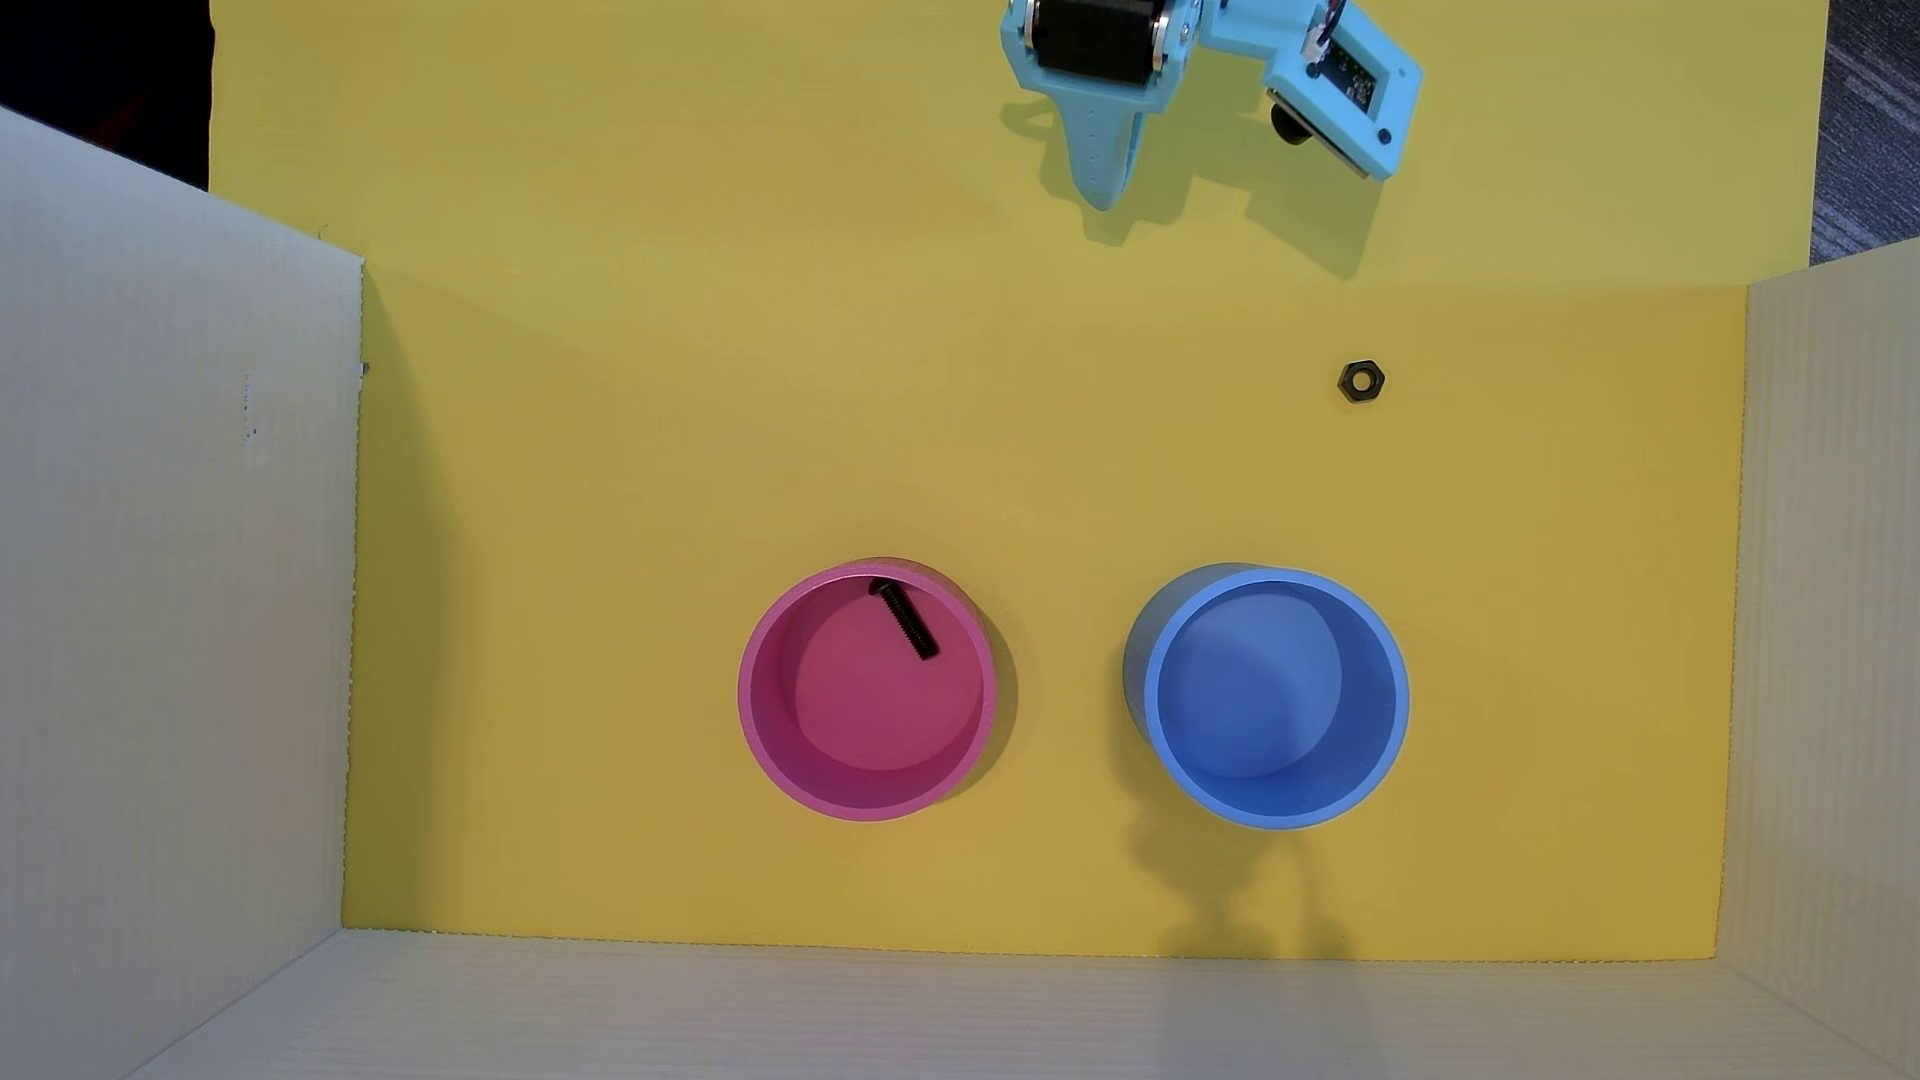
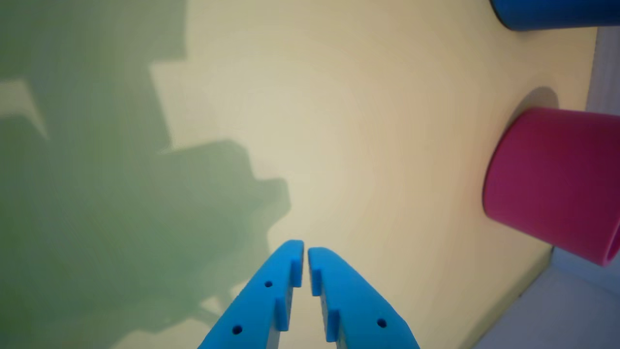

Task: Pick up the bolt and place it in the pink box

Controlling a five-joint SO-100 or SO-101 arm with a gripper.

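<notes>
Lying inside the pink box (image 1: 831,774), the bolt (image 1: 905,620) rests slanted on the flat bottom near the upper wall in the overhead view, its rounded head toward the rim and its threaded end pointing to the middle. The pink box stands upright on the yellow desk (image 1: 644,436), with the blue box (image 1: 1278,800) just beside it to the right in that view, the 2 not touching. A black hex nut (image 1: 1360,380) lies alone on the desk above and to the right of the blue box, well apart from both containers. The light-blue claw (image 1: 1103,192) hangs at the top edge of the overhead view, far from the pink box. In the wrist view the claw (image 2: 305,252) is clenched with nothing between its 2 fingers (image 2: 271,300), only a thin gap showing at the tips. That view shows the pink box (image 2: 552,184) at the right edge and the blue box (image 2: 552,14) in the upper right corner. White corrugated walls (image 1: 166,623) stand around the desk.
</notes>
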